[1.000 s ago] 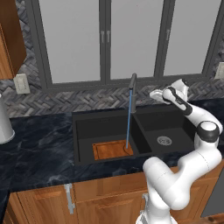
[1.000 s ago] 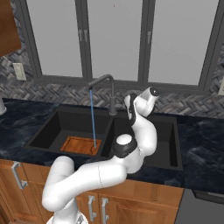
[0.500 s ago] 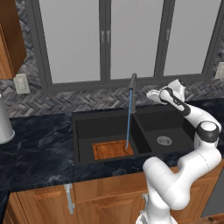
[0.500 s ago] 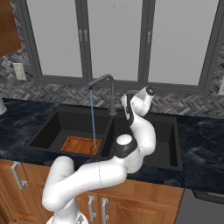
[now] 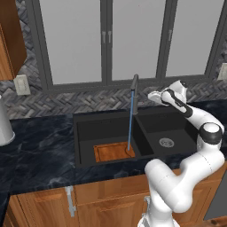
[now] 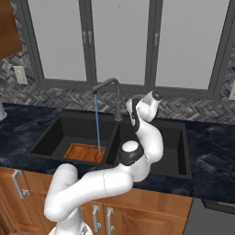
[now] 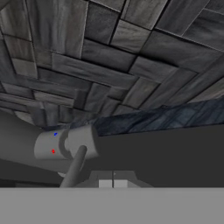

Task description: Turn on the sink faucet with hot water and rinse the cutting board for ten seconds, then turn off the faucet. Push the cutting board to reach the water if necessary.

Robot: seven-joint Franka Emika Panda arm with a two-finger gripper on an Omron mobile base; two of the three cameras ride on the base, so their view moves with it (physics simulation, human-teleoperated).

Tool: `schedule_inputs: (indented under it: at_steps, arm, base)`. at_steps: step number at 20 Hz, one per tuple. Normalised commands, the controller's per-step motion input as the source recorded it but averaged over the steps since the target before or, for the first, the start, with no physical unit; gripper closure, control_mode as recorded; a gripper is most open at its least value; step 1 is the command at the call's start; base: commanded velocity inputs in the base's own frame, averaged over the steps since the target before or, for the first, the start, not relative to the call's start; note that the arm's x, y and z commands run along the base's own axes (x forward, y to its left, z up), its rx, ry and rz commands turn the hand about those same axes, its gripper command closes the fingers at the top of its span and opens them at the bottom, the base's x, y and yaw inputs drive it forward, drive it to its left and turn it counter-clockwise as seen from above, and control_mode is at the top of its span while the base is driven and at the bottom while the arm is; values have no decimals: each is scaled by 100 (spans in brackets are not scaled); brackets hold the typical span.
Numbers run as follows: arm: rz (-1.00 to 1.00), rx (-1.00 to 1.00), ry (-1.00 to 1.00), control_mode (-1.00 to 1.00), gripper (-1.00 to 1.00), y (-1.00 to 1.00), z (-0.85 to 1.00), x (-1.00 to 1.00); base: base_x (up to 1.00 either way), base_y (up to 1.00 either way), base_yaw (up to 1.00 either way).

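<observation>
The sink faucet (image 5: 134, 83) stands behind the divider of the black sink (image 5: 84, 122), and a thin blue stream of water (image 5: 130, 120) falls from its spout tip onto the right end of the cutting board (image 5: 111, 152). The board lies flat in the large left basin (image 6: 55, 137). From the right, the cutting board (image 6: 84, 151) shows under the water (image 6: 97, 125). My gripper (image 5: 153, 95) is shut and empty, just right of the faucet stem. In the hand view the faucet body (image 7: 65, 143) with its lever (image 7: 77, 165) lies just ahead of my shut gripper (image 7: 113, 183).
The smaller right basin with a round silver drain (image 5: 166, 142) lies under my arm. Dark marble counter (image 5: 35, 146) surrounds the sink, with a herringbone tile backsplash (image 5: 88, 99) and windows behind. A white canister (image 5: 3, 126) stands at far left.
My hand has shifted a little to the left, closer to the faucet stem. The water keeps running onto the board, which has not moved.
</observation>
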Motion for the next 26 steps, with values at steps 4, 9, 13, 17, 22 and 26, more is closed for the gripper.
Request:
schedule_inputs:
  at_steps: [4, 9, 13, 17, 22, 26]
  arm:
    - [0, 0, 0, -100, 100, 5, 0, 0]
    - [0, 0, 0, -100, 100, 9, 0, -1]
    - [0, 0, 0, -100, 100, 18, -1, 0]
    - [0, 0, 0, -100, 100, 14, -2, -6]
    - [0, 0, 0, -100, 100, 19, -6, -6]
    - [0, 0, 0, -100, 100, 26, -9, -7]
  base:
    - [0, 0, 0]
    - [0, 0, 0]
    - [0, 0, 0]
    - [0, 0, 0]
    - [0, 0, 0]
    - [0, 0, 0]
